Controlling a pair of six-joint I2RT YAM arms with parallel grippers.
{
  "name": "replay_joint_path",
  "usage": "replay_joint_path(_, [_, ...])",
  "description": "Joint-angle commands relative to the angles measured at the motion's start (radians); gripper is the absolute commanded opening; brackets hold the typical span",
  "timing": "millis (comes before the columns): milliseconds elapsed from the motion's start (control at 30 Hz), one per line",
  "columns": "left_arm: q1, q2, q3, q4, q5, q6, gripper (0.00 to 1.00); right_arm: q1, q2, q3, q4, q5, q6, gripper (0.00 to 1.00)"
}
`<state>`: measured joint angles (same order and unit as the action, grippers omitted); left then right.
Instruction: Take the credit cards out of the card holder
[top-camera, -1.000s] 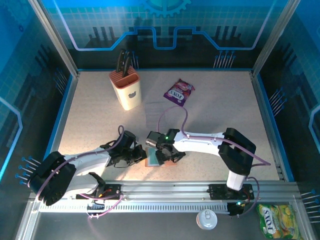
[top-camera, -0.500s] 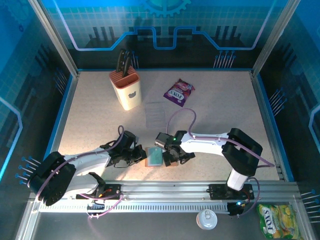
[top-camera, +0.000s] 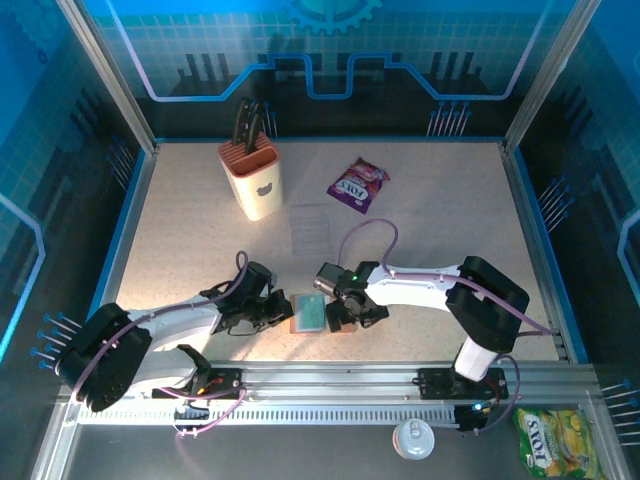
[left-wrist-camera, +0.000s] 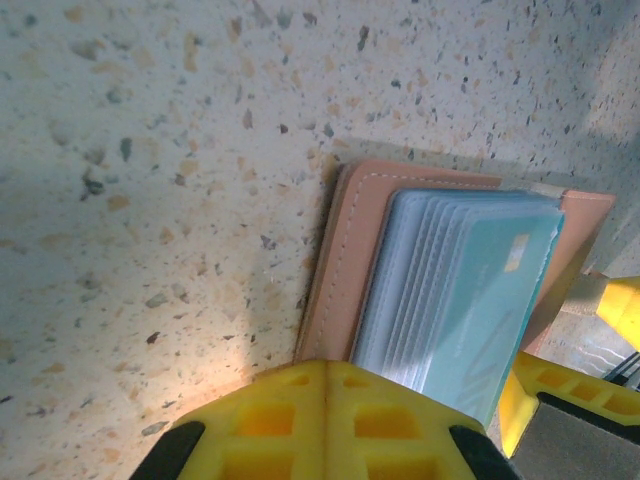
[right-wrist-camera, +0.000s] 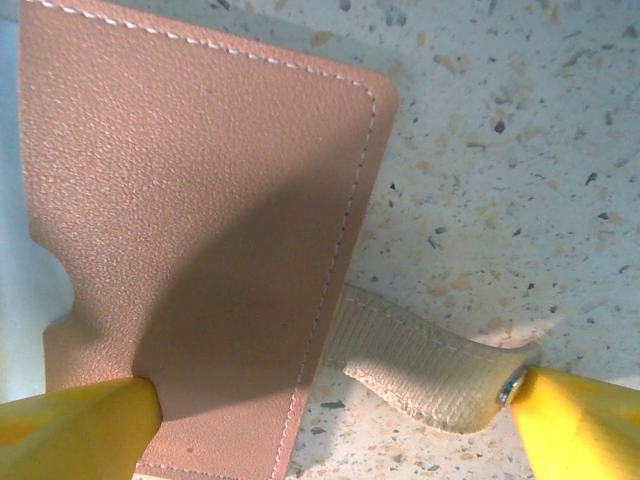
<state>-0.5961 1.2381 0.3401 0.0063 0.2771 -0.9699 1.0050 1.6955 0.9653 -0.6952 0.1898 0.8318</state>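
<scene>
Top external view is showing the card holder (top-camera: 308, 313) lying open at the near middle of the table (top-camera: 430, 220), right between the two grippers. A moment ago the right gripper (top-camera: 345, 312) was sitting over it and hiding the inside. Now that gripper is sitting more to the right, and the inside is showing.

Left wrist view is showing the clear sleeves fanning up, with the credit cards (left-wrist-camera: 470, 290) still tucked in them. A teal one is lying on top. No card is out yet.

Left gripper (left-wrist-camera: 327, 400) is keeping its fingers pressed tight together. It is resting at the left edge of the holder, and I think it is pinning that side down. I cannot tell if it is pinching anything.

Right gripper is standing with its fingers wide apart. The right leather flap and the strap tab (right-wrist-camera: 420, 375) are lying between them, and it is not squeezing either one.

So the opening part is looking done. Next, I think, the wide gripper is going to need to pinch the top card and slide it out.
</scene>
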Motion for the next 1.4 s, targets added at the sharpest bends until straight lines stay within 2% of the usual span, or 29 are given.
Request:
replay_joint_path(0, [-0.004, 0.012, -0.002, -0.063, -0.037, -0.001, 0.01, -0.013, 0.048, -0.050, 0.034, -0.002, -0.002, 0.94])
replay_joint_path(400, [-0.004, -0.059, 0.097, -0.141, -0.018, 0.016, 0.02, -0.013, -0.137, 0.062, -0.133, 0.036, -0.049, 0.96])
replay_joint_path(600, [-0.007, -0.087, 0.125, -0.147, -0.014, 0.010, 0.02, -0.013, -0.214, 0.116, -0.143, -0.006, -0.088, 0.92])
replay_joint_path(900, [-0.027, -0.088, 0.086, -0.024, -0.012, -0.054, 0.06, -0.017, -0.255, 0.108, 0.027, -0.173, -0.079, 0.84])
replay_joint_path(1200, [-0.063, -0.022, 0.079, 0.020, -0.028, -0.061, 0.05, -0.056, -0.208, -0.061, 0.371, -0.371, 0.020, 0.75])
replay_joint_path(1367, [-0.064, 0.001, 0.065, 0.042, -0.026, -0.058, 0.05, -0.075, -0.180, -0.117, 0.454, -0.398, 0.040, 0.68])
